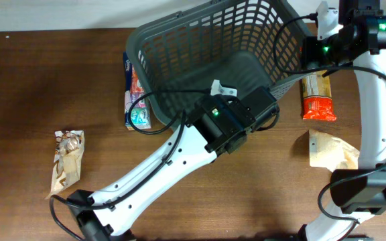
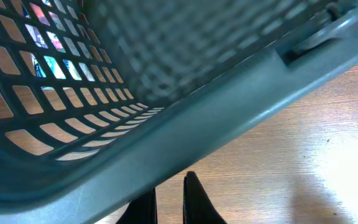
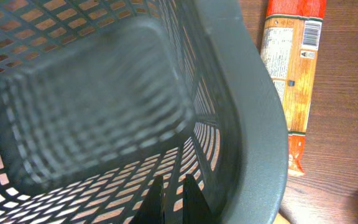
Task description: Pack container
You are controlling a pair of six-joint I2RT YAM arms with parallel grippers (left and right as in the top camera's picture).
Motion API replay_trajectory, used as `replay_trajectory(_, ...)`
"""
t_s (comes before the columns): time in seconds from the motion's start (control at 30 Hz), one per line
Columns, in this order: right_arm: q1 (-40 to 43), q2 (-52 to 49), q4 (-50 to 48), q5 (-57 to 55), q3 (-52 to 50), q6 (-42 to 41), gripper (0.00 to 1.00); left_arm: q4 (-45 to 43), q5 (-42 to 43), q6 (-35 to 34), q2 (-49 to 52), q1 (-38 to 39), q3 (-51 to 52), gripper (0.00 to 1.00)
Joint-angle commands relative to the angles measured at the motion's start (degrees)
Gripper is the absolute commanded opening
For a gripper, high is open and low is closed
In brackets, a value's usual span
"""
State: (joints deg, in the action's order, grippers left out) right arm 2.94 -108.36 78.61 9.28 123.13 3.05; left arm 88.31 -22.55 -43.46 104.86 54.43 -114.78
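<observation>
Probably a lab: robot arms [image 1: 159, 161] at wooden table [image 1: 19, 80].

Open table [image 1: 32, 87] lies to the left, interrupted by a crumpled wrapper [image 1: 69, 161]. The left arm [image 1: 159, 161] crosses the front diagonally up to the basket [image 1: 179, 60]. A colourful packet [image 1: 137, 100] lies against the basket's left wall. An orange packet [image 1: 317, 99] and a paper bag [image 1: 330, 150] crowd the narrow strip beside the right arm [image 1: 380, 100].
</observation>
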Motion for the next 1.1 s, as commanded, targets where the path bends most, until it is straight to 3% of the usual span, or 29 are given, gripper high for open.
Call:
replay_trajectory(0.0, -0.31, -0.79, 1.07, -1.01, -0.46, 0.13, 0.04, 0.22, -1.27, 0.96, 0.57, -1.81, 0.44, 0.02)
replay_trajectory(1.07, -0.31, -0.79, 8.41, -1.01, -0.46, 0.15, 0.04, 3.69, -1.31, 2.71, 0.57, -13.73, 0.44, 0.02)
